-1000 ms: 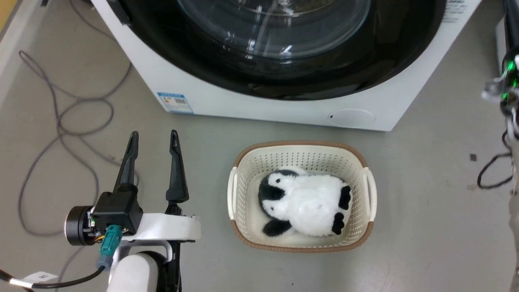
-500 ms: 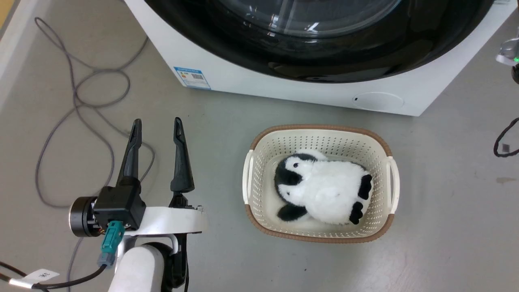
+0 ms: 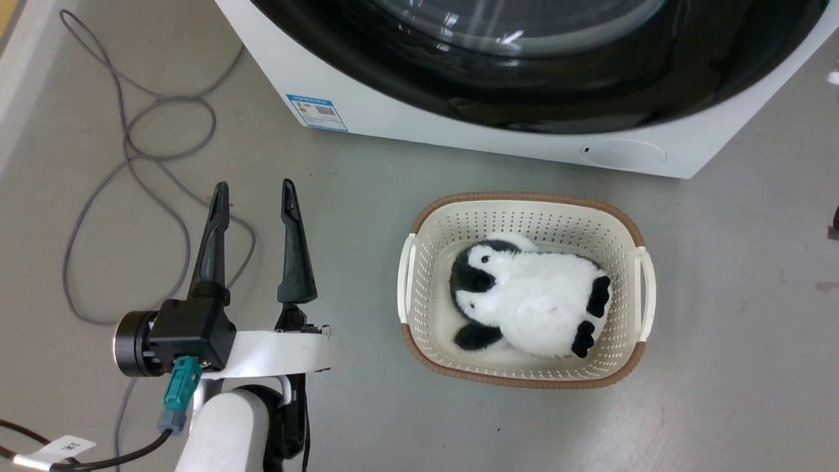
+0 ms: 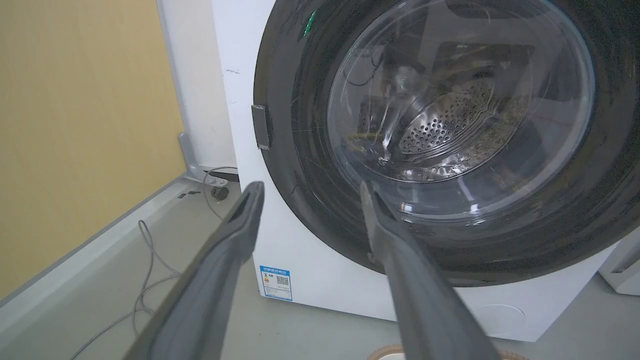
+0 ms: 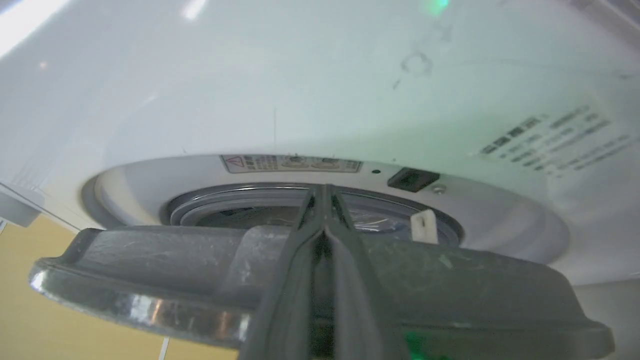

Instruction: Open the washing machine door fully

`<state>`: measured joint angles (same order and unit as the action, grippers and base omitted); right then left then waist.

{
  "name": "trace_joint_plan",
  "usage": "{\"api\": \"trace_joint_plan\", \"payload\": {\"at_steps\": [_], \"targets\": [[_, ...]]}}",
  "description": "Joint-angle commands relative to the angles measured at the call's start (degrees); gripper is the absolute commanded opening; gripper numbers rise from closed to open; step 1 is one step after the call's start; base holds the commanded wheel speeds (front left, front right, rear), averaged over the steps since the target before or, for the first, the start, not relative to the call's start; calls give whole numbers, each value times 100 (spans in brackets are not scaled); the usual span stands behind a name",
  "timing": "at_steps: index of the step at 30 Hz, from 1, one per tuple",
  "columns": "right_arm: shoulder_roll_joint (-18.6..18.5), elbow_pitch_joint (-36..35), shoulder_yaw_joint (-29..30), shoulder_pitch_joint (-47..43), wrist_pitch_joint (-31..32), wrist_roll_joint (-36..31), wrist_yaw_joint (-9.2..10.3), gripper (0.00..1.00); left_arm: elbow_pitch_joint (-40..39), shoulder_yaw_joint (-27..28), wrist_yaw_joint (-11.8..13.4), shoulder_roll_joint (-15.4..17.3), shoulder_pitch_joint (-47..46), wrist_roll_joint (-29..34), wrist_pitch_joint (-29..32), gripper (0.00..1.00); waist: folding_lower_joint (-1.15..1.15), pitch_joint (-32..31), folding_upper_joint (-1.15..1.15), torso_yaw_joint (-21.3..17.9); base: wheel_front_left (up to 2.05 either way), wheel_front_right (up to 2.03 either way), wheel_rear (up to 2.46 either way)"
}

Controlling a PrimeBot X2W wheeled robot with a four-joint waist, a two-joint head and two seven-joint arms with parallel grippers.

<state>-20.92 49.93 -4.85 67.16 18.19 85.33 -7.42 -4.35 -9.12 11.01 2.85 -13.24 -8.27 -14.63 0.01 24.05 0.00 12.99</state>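
The white washing machine [image 3: 419,124] fills the top of the head view, its glossy black door [image 3: 590,98] facing me. In the left wrist view the door [image 4: 300,165] with its clear glass bowl [image 4: 450,100] stands just ahead, a small tab [image 4: 260,127] on its left rim. My left gripper [image 3: 253,185] [image 4: 310,185] hangs open over the floor, short of the machine, holding nothing. In the right wrist view my right gripper [image 5: 325,192] is shut, its fingers lying across the door's dark rim [image 5: 150,270]. That rim stands slightly off the white front [image 5: 300,100].
A cream basket [image 3: 419,229] holding a plush penguin [image 3: 531,295] sits on the grey floor in front of the machine. Loose grey cables [image 3: 131,157] loop on the floor at left. A yellow wall [image 4: 75,125] stands left of the machine.
The head camera has shifted, so the machine and basket sit further right in the picture. The right arm with its green lights has left the right edge. The left gripper stays open.
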Motion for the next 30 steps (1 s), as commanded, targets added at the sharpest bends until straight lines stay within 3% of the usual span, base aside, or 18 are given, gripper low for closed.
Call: {"api": "trace_joint_plan", "payload": {"at_steps": [1,14,30], "targets": [[130,-11,-139,-49,181,90,-7,0,12,-6,41,3,-70,-16,-37,100,-1,-70,0,-21,0,0,0],[225,-680,-532,-1018,876,176,-7,0,104,184,-73,3,188,70,-37,100,-1,-596,0,-297,0,0,0],[553,-2174,-1178,-2728,1656,391,-7,0,300,444,-240,3,702,204,-37,100,-1,-1336,0,-533,0,0,0]]}}
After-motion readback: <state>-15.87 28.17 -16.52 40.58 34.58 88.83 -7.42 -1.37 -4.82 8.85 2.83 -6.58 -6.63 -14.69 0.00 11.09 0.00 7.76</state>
